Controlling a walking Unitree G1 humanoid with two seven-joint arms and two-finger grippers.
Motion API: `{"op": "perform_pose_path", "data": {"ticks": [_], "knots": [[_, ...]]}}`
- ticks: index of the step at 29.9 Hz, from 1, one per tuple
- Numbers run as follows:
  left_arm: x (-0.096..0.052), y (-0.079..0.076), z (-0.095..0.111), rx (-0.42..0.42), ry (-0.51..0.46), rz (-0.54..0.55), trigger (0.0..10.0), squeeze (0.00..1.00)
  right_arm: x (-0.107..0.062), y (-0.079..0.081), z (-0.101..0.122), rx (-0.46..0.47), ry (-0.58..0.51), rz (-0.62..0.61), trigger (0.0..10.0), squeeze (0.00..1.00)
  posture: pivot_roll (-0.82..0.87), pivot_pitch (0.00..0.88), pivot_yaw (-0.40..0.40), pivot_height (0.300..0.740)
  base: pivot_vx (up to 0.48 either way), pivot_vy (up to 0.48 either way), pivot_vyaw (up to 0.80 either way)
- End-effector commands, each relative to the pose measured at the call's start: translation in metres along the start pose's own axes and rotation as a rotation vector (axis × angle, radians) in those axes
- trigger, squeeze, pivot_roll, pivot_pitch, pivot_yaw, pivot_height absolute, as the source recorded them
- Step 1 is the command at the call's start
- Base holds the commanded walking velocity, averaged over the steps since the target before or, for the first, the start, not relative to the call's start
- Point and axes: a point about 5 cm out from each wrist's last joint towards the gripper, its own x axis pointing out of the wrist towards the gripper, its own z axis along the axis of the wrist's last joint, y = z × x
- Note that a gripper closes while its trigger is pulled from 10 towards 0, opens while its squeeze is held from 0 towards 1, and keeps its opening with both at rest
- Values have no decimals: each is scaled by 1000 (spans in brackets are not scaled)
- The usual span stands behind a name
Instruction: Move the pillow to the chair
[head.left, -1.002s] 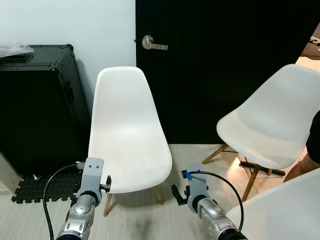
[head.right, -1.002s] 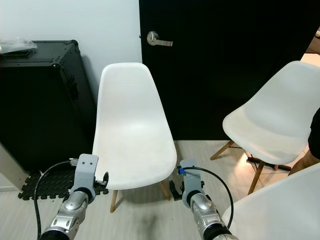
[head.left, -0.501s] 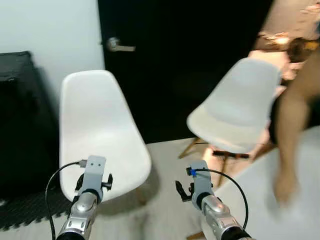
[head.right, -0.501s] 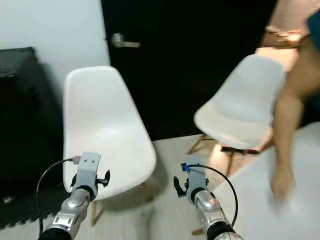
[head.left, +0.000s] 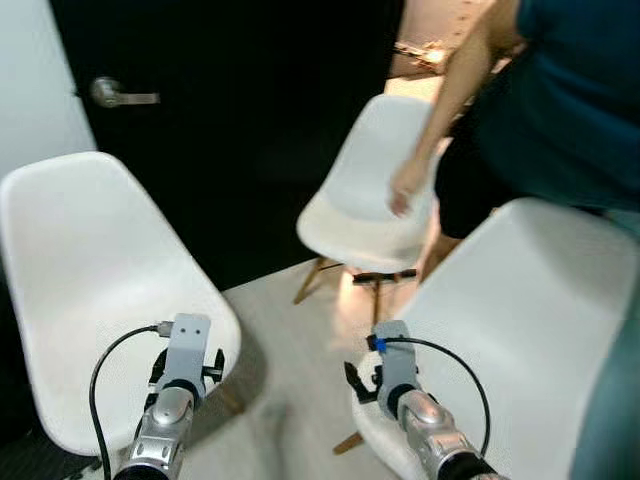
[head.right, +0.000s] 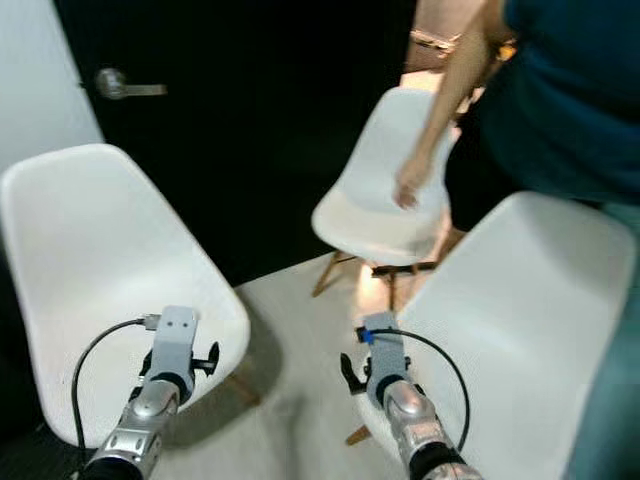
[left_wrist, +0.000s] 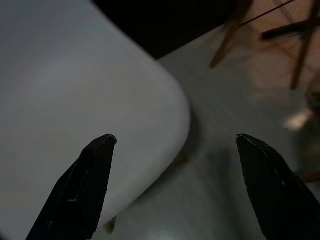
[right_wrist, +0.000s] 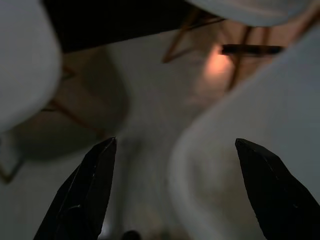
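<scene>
A white shell chair (head.left: 90, 270) stands at the left on wooden legs. A second white chair (head.left: 365, 190) stands further back near the middle. The third white chair (head.left: 520, 330) is close at the right. My left arm (head.left: 182, 360) is held low over the left chair's front edge. Its gripper (left_wrist: 176, 137) is open, with that chair's seat (left_wrist: 75, 100) and the floor beyond the fingers. My right arm (head.left: 392, 372) hangs by the near right chair's front edge. Its gripper (right_wrist: 175, 141) is open with nothing in it, above the pale floor (right_wrist: 145, 100).
A person (head.left: 570, 90) in a dark teal top stands at the right, one hand (head.left: 405, 190) hanging over the far chair's seat. A black door (head.left: 250, 110) with a silver lever handle (head.left: 115, 97) fills the back. Pale floor (head.left: 290, 360) lies between the chairs.
The camera has swung to the right, so the chairs slid left in the picture and the black case went out of frame. A person has come into view at the right. Both grippers stay open.
</scene>
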Motion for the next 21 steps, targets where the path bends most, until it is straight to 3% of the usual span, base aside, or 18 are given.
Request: {"op": "perform_pose_path", "data": {"ticks": [1,21], "knots": [[-2,1,-5,5,15,2,10000,0,-1,4,-4,7,8,11,10000,0,0,0,-72,740,0,0,-800],[-3,2,-7,8,16,0,10000,0,-1,5,-6,-8,13,18,10000,0,-2,0,-72,740,0,0,-800]]}}
